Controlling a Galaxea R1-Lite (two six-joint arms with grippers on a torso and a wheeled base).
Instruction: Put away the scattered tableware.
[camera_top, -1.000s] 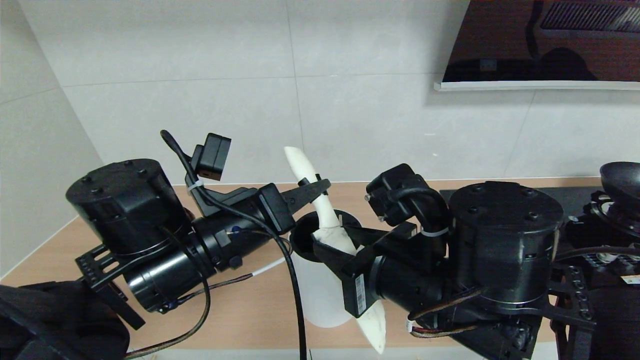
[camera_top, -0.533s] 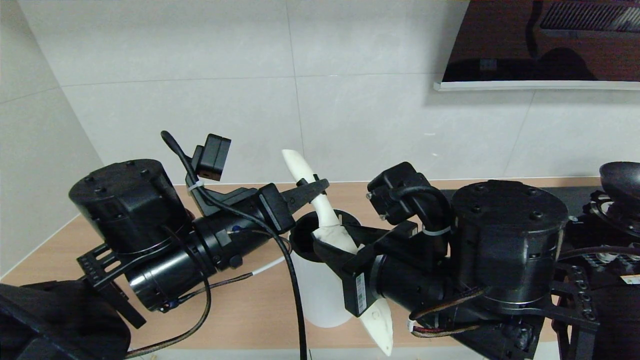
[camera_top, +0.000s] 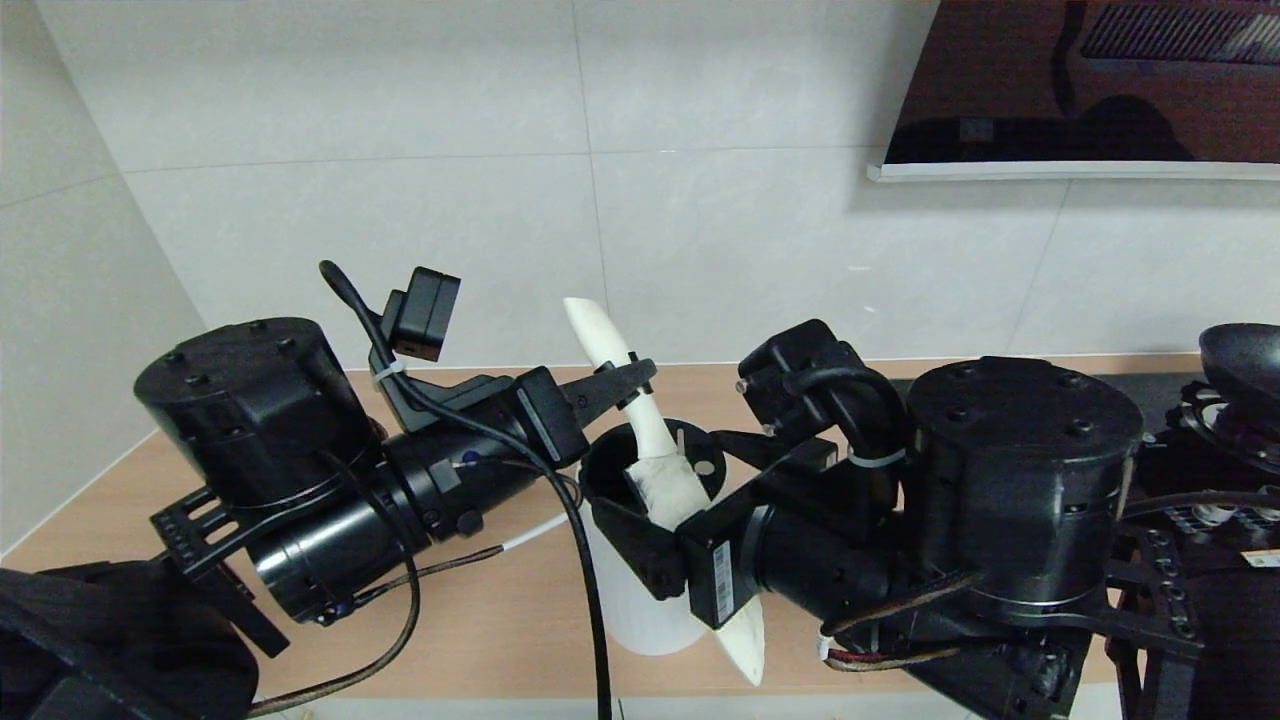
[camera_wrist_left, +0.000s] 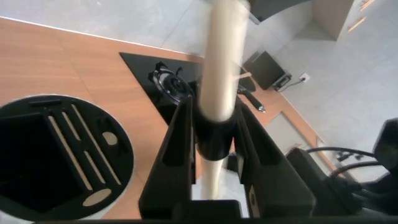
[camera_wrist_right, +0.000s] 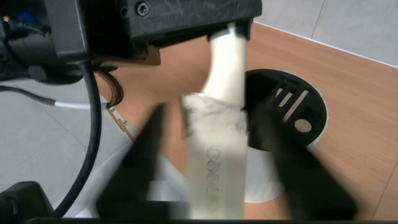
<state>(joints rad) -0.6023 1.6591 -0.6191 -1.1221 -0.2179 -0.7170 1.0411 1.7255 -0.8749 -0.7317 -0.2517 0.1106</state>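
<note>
A long white knife (camera_top: 600, 335) stands steeply tilted above a white utensil holder (camera_top: 640, 610) with a black divided top. My left gripper (camera_top: 635, 378) is shut on the knife's handle (camera_wrist_left: 221, 50), seen close in the left wrist view (camera_wrist_left: 214, 124). My right gripper (camera_top: 690, 490) is open, its fingers spread on either side of the wider white blade (camera_wrist_right: 214, 149) and not touching it. The blade's tip (camera_top: 742, 650) hangs in front of the holder, outside its rim. The holder's slotted top (camera_wrist_right: 292, 115) lies behind the blade.
The holder stands on a wooden counter (camera_top: 480, 610) against a tiled wall. A black gas hob (camera_top: 1215, 440) with a dark pan (camera_top: 1240, 355) is at the right, under a dark range hood (camera_top: 1080, 90). The holder's top has several thin slots.
My right gripper has opened and let go of the knife's blade. The left gripper keeps its hold on the handle, and the blade tip has swung slightly.
</note>
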